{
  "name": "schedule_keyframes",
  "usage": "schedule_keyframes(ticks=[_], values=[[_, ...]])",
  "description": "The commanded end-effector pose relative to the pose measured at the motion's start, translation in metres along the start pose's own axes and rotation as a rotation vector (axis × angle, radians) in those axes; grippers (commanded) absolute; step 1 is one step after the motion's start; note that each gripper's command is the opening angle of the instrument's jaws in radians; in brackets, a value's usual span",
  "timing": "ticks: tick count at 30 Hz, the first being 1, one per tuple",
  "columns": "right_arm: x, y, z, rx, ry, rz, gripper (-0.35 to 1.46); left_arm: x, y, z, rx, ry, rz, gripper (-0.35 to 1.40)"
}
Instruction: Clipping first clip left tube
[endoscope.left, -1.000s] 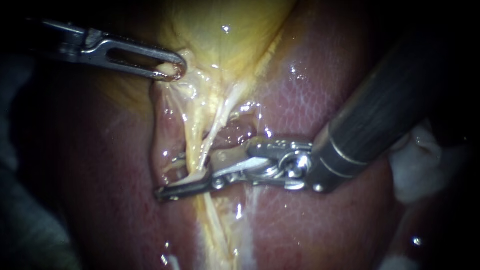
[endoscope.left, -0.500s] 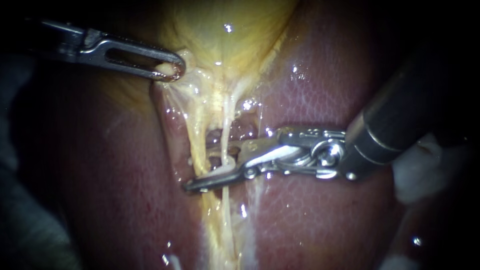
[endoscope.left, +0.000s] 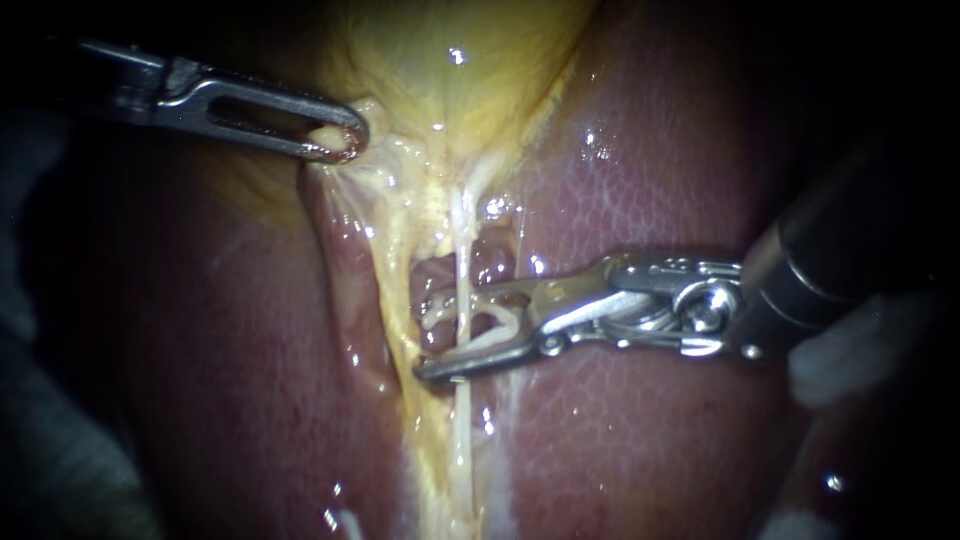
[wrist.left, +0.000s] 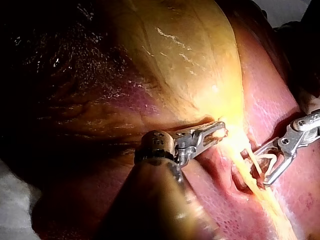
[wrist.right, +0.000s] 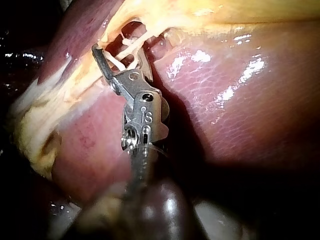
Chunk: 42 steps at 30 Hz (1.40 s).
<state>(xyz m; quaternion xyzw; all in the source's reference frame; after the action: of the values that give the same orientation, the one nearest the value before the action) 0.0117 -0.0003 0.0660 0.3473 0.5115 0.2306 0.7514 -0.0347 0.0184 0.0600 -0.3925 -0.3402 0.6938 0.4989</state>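
Note:
My left instrument comes in from the upper left, its slotted jaws shut on yellow tissue at the gallbladder's lower edge, holding it taut. From there two strands run down over the liver: a broad yellow one and a thin pale tube. My right instrument reaches in from the right with its jaws open, and the thin tube crosses the gap between them. A pale clip sits inside the jaws. The wrist views show the same: left instrument on the yellow fold, right instrument straddling pale strands.
White gauze lies at the right edge, under the right shaft. Liver surrounds the strands on both sides, and a small wet pocket opens behind the tube. Dark cloth fills the lower left corner.
My right instrument has drawn back to the right, so its tips no longer reach past the broad yellow strand. The strands have swung back and hang straighter. The left instrument has held still.

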Motion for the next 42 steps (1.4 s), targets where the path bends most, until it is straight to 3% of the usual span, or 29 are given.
schedule_keyframes(ticks=[1, 28, 42], values=[[0.0000, 0.0000, -0.0003, -0.002, 0.001, 0.000, 0.50, 0.0000, 0.0000, 0.0000, 0.000, 0.000, 0.000, -0.35], [-0.0013, 0.0002, -0.0069, -0.030, -0.037, 0.006, 0.50, 0.0000, 0.0000, -0.0001, 0.000, 0.000, 0.000, -0.35], [-0.0011, -0.0001, -0.0089, -0.026, -0.039, 0.004, 0.50, -0.0001, 0.0000, -0.0001, -0.001, -0.001, 0.000, -0.35]])
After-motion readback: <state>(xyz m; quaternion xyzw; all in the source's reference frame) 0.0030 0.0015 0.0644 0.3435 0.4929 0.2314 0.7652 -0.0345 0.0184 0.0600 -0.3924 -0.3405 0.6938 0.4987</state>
